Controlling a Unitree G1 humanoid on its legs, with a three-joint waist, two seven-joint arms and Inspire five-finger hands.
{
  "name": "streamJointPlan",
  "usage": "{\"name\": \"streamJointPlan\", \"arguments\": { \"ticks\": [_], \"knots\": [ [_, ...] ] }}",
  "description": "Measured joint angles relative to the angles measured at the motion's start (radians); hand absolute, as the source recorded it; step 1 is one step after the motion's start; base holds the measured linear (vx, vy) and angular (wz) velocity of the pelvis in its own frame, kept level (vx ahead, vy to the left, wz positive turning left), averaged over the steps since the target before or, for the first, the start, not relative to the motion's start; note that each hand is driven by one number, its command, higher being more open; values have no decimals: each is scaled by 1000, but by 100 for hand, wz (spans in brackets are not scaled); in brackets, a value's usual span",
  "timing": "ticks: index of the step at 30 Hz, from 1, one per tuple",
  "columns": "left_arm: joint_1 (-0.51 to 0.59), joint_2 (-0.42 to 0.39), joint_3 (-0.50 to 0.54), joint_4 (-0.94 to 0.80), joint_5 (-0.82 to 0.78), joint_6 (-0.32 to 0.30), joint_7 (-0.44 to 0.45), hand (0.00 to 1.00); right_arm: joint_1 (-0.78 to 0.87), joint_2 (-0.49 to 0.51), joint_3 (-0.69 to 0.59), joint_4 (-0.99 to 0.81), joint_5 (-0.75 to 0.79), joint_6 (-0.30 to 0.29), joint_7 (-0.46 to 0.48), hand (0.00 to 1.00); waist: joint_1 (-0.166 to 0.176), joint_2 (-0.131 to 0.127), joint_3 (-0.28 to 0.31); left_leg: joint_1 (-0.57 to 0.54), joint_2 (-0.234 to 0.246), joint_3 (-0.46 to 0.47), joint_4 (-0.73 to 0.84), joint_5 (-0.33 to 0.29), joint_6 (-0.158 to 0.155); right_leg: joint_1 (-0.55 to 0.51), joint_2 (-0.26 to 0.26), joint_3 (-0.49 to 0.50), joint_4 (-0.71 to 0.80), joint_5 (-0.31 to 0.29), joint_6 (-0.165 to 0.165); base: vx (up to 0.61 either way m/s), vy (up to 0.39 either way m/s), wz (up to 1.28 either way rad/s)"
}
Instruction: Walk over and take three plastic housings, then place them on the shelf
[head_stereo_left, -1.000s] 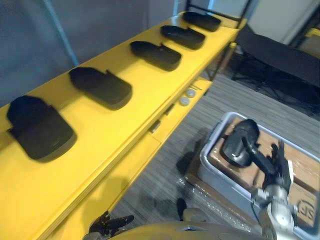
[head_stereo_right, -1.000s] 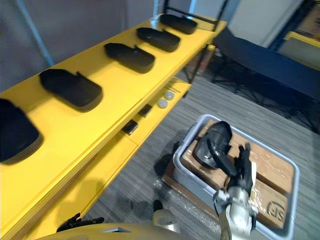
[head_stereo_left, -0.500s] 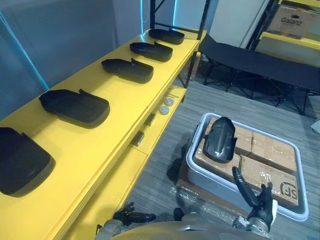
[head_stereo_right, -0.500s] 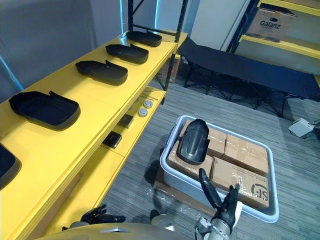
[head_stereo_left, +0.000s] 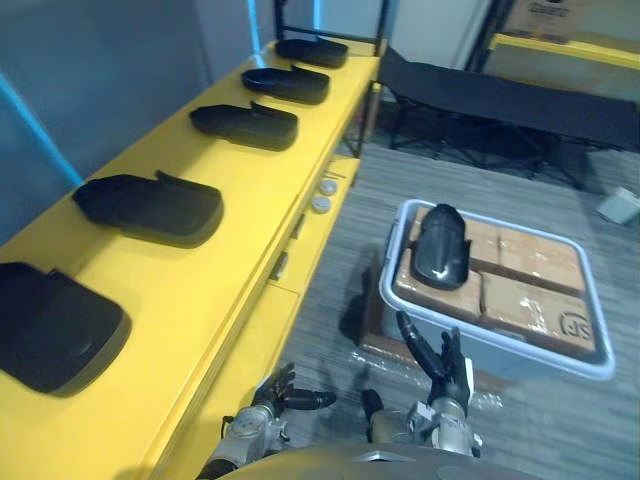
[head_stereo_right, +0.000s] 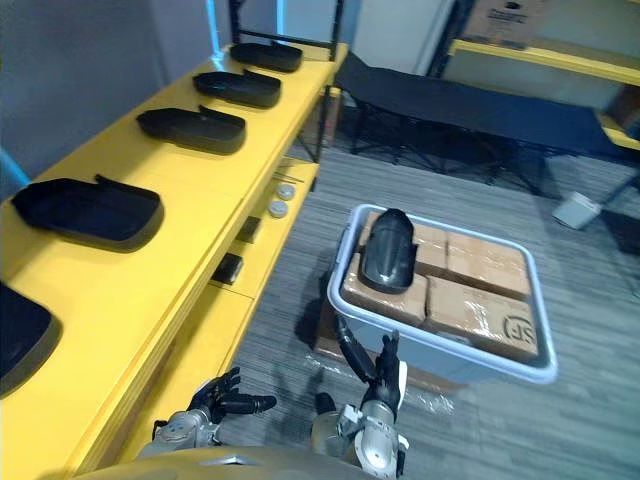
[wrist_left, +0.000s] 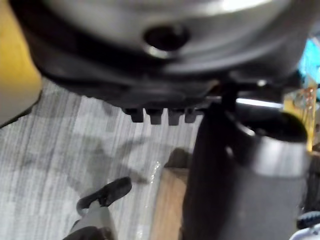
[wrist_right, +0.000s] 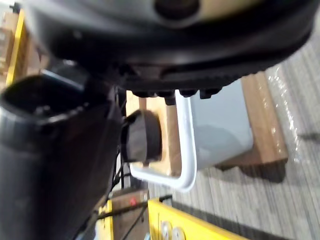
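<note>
A housing (head_stereo_left: 441, 248) lies atop boxes (head_stereo_left: 525, 305) in the bin (head_stereo_left: 480, 345), easy to reach; five more line the shelf (head_stereo_left: 215, 270). Left robot hand (head_stereo_left: 270, 394) and right robot hand (head_stereo_left: 447, 372) hang low, fingers spread, empty

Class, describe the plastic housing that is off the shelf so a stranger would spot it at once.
Right of the long yellow shelf sits a pale tub of cardboard boxes. The black housing lies on the boxes in its far left corner; the other housings all line the shelf.
</note>
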Motion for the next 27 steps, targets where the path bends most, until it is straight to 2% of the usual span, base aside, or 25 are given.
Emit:
{"name": "streamJointPlan", "arguments": {
  "ticks": [1, 2, 3, 4, 5, 6, 7, 8, 9, 10, 13, 14, 15, 16, 17, 18, 19, 20, 21, 22, 23, 24, 25, 26, 27],
  "knots": [
    [0, 0, 1, 2, 3, 1, 23, 100, -2, -9, 3, -1, 36, -26, 20, 100, -13, -3, 5, -5, -3, 21, -6, 11, 22, -1, 5, -23, -66, 89, -15, -76, 81, -98],
    [-1, -2, 2, 2, 2, 1, 33, 100, -6, -13, -1, -2, 52, -40, 27, 100, -11, 6, 7, -11, 4, 19, -14, 21, 40, -3, 10, -29, -106, 134, -28, -53, 14, -92],
    [-6, -3, 6, 6, -2, 3, 50, 100, -14, -19, -15, -2, 65, -57, 35, 100, -15, 21, 14, -20, 24, 43, -17, 26, 44, -29, 20, -91, -27, 67, -52, 1, -32, -58],
    [-6, 1, 6, 4, -3, 6, 63, 100, -21, -24, -18, -2, 65, -57, 35, 100, -6, 24, 14, -25, 34, 43, -15, 29, 40, -62, 17, -173, 135, -59, -76, 29, -44, -34],
    [-6, 4, 23, -3, -7, 9, 65, 100, -32, -25, -9, -2, 62, -62, 31, 100, 3, 17, 11, -32, 32, 35, 3, 29, 39, -88, 20, -207, 199, -70, -82, 22, -13, -13],
    [-7, 8, 39, -6, -15, 10, 65, 100, -41, -21, -2, -1, 56, -65, 23, 100, 4, 11, 8, -36, 27, 19, 16, 28, 39, -101, 32, -220, 219, -45, -71, -34, -14, -42],
    [-5, 5, 78, -1, -28, 9, 62, 100, -69, -25, 30, 0, 54, -74, 6, 100, 22, 27, -6, -51, 32, -29, 7, 41, 62, -100, 64, -199, 156, 35, -75, -29, -94, -77],
    [0, 2, 95, 1, -27, 1, 55, 100, -122, -35, 60, 8, 53, -89, -23, 100, 38, 75, -3, -47, 87, -22, -22, 50, 48, -98, 84, -190, 161, 29, -104, -30, -107, -67],
    [-1, 15, 96, 3, -26, -1, 52, 100, -145, -29, 70, 23, 53, -88, -31, 100, 33, 66, 0, -44, 86, -21, -29, 60, 32, -116, 61, -199, 261, -46, -137, 27, -162, -19],
    [16, 47, 90, 2, -23, -2, 45, 100, -172, -26, 89, 62, 52, -87, -59, 100, 39, 53, 0, -38, 87, -32, -44, 72, 14, -131, -13, -217, 454, -157, -135, 28, -115, 18],
    [52, 96, 114, -5, -44, -6, 36, 100, -200, -25, 97, 114, 23, -72, -87, 100, 47, 44, -6, -62, 125, -40, -9, 82, -3, -106, -116, -224, 506, -169, -148, 55, -231, -3],
    [69, 132, 112, -5, -49, -25, 35, 100, -200, -21, 99, 133, 13, -60, -92, 100, 48, 30, -13, -72, 145, -35, 2, 97, -34, -99, -153, -222, 439, -136, -110, 44, -282, -34],
    [77, 146, 112, -1, -50, -27, 35, 100, -200, -16, 98, 137, 15, -57, -92, 100, 47, 19, -17, -74, 151, -34, 5, 103, -45, -91, -161, -226, 398, -122, -52, 66, -351, -57],
    [77, 155, 112, 24, -60, -28, 37, 100, -200, -17, 93, 144, 17, -51, -86, 100, 47, 15, -23, -82, 169, -35, 2, 128, -65, -68, -143, -268, 346, -192, 40, 93, -421, -67],
    [74, 157, 112, 40, -72, -29, 33, 100, -202, -29, 80, 144, 16, -43, -75, 100, 45, 12, -21, -92, 188, -39, 0, 162, -65, -49, -121, -305, 291, -241, 58, 99, -446, -64],
    [68, 155, 111, 47, -75, -29, 32, 100, -202, -38, 71, 144, 14, -35, -64, 100, 42, 18, -17, -108, 197, -51, 13, 178, -42, -44, -111, -322, 269, -262, 59, 90, -477, -40],
    [48, 150, 110, 53, -97, -33, 32, 100, -199, -55, 39, 148, 12, -8, -40, 100, 22, 25, 9, -158, 214, -100, 86, 226, 31, -17, -92, -343, 233, -296, 50, 63, -479, 0],
    [37, 143, 110, 54, -116, -36, 36, 100, -198, -64, 18, 155, 5, 6, -27, 100, 10, 29, 28, -191, 224, -136, 141, 268, 88, 2, -83, -350, 223, -294, 40, 49, -516, 22],
    [30, 137, 111, 48, -116, -63, 46, 100, -169, -74, -18, 156, -31, 21, -1, 100, 3, 21, 47, -249, 229, -187, 237, 341, 155, 38, -84, -359, 200, -299, 18, 33, -414, 12],
    [32, 125, 110, 43, -118, -80, 45, 100, -126, -94, -57, 151, -65, 21, 31, 100, 8, 26, 50, -246, 206, -182, 236, 296, 99, 69, -83, -359, 178, -301, 3, 22, -274, -5],
    [34, 122, 110, 43, -119, -87, 45, 100, -109, -104, -78, 141, -65, 21, 50, 100, 8, 28, 51, -239, 181, -173, 210, 276, 77, 77, -85, -351, 172, -301, -2, 4, -208, -44],
    [40, 107, 104, 38, -122, -101, 45, 100, -85, -122, -112, 118, -65, 21, 81, 100, 8, 29, 51, -228, 118, -154, 138, 253, 55, 74, -88, -326, 156, -300, -9, 9, -147, -67],
    [48, 96, 95, 26, -154, -114, 44, 100, -79, -137, -138, 103, -65, 21, 112, 100, 8, 30, 52, -225, 51, -139, 64, 247, 51, 68, -87, -304, 136, -296, -20, 3, -112, -72],
    [52, 93, 91, 18, -161, -115, 44, 100, -79, -142, -147, 100, -65, 21, 124, 100, 7, 31, 53, -226, 21, -130, 35, 248, 51, 66, -85, -299, 129, -291, -22, 35, -56, -59],
    [62, 87, 90, -1, -166, -117, 39, 100, -78, -155, -158, 100, -65, 21, 143, 100, 1, 36, 55, -225, -36, -116, -17, 258, 59, 69, -78, -299, 116, -286, -24, 42, -10, -25]
  ]
}}
